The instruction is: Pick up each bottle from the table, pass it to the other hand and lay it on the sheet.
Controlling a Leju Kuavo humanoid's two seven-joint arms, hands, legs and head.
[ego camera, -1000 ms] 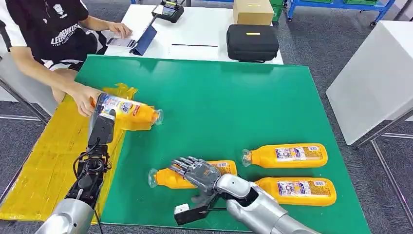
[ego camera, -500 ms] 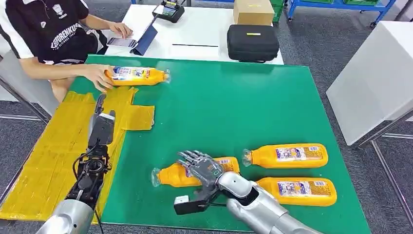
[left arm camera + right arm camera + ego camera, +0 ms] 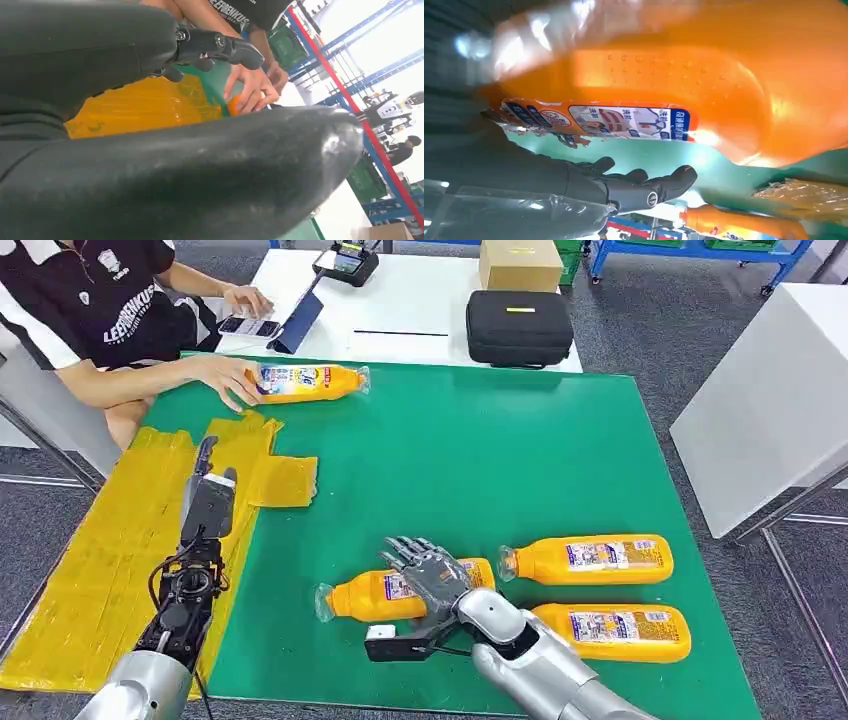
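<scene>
**Right hand on a bottle, 4 bottles lying on the mat**

A smooth green mat (image 3: 480, 440) covers the middle of the frame. Along its left edge lies the crinkled yellow plastic sheet (image 3: 100, 560). At upper left sits a person (image 3: 90, 310), whose hand (image 3: 232, 380) touches 1 orange bottle (image 3: 308, 382) lying on the mat.

At lower right lie 3 more glossy orange bottles with printed labels: the upper bottle (image 3: 590, 559), the lower bottle (image 3: 615, 631), and the near bottle (image 3: 372, 597), over which the silver right hand (image 3: 432, 575) rests with fingers spread; whether it grips, I cannot tell.

The dark left hand (image 3: 208, 495) hovers over the sheet, fingers extended, holding nothing.
</scene>
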